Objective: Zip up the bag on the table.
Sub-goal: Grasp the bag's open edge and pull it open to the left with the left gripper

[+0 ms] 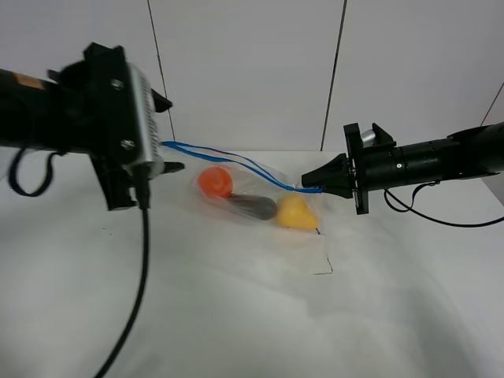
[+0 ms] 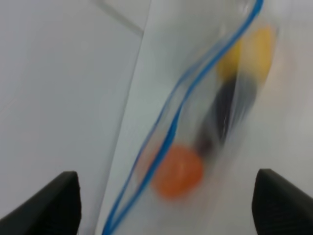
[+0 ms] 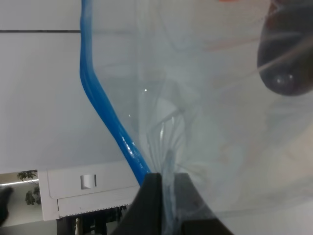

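The clear bag (image 1: 236,189) lies on the white table (image 1: 236,315), with an orange item (image 1: 214,183), a dark grey item (image 1: 252,207) and a yellow item (image 1: 294,211) inside. Its blue zipper strip (image 1: 236,160) runs from left to right, the two sides parted in the middle. My left gripper (image 1: 165,134) is open, its fingers (image 2: 63,196) wide on either side of the strip's left end (image 2: 146,166). My right gripper (image 1: 311,183) is shut on the bag's right corner, pinching plastic beside the strip (image 3: 105,112).
A black cable (image 1: 142,276) hangs from the left arm down over the table's front left. A thin dark mark (image 1: 323,264) lies on the table in front of the bag. A panelled white wall (image 1: 252,71) stands behind the table.
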`<state>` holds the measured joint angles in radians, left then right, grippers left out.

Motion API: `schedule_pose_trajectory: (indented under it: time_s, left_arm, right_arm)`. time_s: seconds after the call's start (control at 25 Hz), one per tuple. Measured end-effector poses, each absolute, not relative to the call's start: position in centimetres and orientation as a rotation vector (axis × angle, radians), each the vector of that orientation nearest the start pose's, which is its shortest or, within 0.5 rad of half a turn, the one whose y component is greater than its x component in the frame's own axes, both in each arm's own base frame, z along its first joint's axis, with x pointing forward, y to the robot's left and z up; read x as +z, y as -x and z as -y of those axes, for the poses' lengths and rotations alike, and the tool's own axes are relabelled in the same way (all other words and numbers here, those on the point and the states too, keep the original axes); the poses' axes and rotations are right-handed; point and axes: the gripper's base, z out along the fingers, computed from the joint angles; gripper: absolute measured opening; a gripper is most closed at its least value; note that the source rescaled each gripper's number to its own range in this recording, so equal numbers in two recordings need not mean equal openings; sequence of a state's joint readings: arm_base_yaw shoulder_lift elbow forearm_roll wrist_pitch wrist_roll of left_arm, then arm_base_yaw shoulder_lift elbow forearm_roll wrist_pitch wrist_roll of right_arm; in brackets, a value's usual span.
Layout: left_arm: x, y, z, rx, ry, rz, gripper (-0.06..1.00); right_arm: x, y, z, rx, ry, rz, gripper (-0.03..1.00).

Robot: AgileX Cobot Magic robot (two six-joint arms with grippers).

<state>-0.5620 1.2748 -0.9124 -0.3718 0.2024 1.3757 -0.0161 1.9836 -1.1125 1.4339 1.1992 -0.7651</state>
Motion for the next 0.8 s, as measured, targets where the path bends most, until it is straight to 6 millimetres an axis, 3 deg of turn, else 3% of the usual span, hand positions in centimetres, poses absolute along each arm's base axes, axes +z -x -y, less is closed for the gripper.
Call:
schedule_pose_trajectory:
  time_s: [0.2,0.36,0.56,0.8]
  left_arm:
    - [29.2,-24.2,20.4,0.201,-1.475,-1.304,0.91]
    - [27.0,-25.0,22.9,0.233,-1.447,-1.254,0.91]
    - [24.2,-25.5,24.9,0.265,-1.482,-1.211,0.91]
    - [22.0,-26.0,25.8,0.311,-1.538,-1.145,0.91]
  right_arm:
    - [17.3,-35.8,-7.8,1.711,-0.193,-2.466,0.00]
    - [17.3,-35.8,-7.8,1.711,-0.193,-2.466,0.00]
    - [17.3,-35.8,-7.8,1.711,-0.193,-2.466,0.00]
    - [17.3,-35.8,-7.8,1.712,-0.194,-2.465,0.00]
